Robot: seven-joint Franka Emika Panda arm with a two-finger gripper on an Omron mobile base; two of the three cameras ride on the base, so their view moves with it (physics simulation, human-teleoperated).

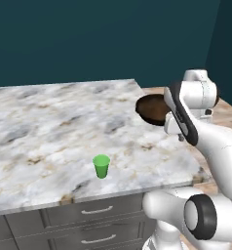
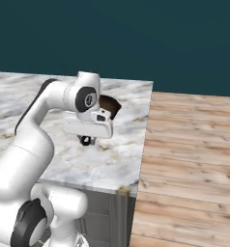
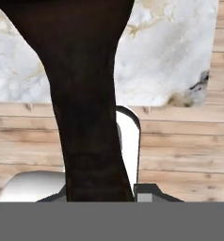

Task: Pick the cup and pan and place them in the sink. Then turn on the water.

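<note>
Closest to the hand camera, the pan's black handle [image 3: 88,141] runs straight up between the finger tips of the gripper [image 3: 100,197], whose jaws are drawn in tight against it and hold the pan aloft above marble and plank floor [image 3: 180,155]. From the left base view, the pan [image 1: 151,108] hangs tilted, brown inside showing, over the right edge of the marble counter [image 1: 49,122], while the cup [image 1: 101,166] stands upright near the front edge, well apart from it. From the right base view, the pan shows as a dark sliver [image 2: 110,106] behind the white wrist, above the counter's far right part.
</note>
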